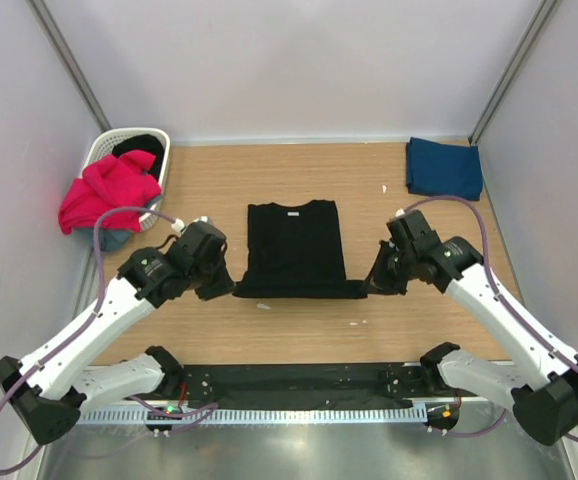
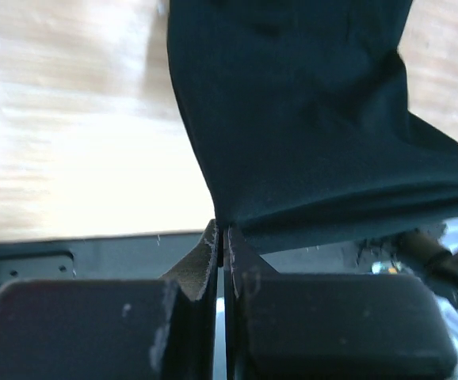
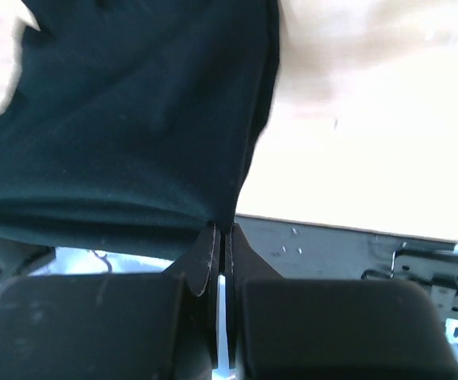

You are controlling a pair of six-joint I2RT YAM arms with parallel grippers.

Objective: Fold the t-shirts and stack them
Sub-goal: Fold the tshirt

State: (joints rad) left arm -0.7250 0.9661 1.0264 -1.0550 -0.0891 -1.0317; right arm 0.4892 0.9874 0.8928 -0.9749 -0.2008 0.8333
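We reach both arms in from the near edge, our left arm (image 1: 94, 328) angling toward 1 o'clock and our right arm (image 1: 499, 308) toward 11. The wrists bend inward, facing each other. Our left gripper (image 1: 227, 290) and right gripper (image 1: 371, 284) each pinch a near corner of the black shirt (image 1: 292, 245), jaws tight together.

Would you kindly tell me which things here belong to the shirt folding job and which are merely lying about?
Job: black t-shirt, pinched at its near corners by left gripper and right gripper; navy t-shirt; magenta t-shirt.
Lying about: white laundry basket; small white scrap.
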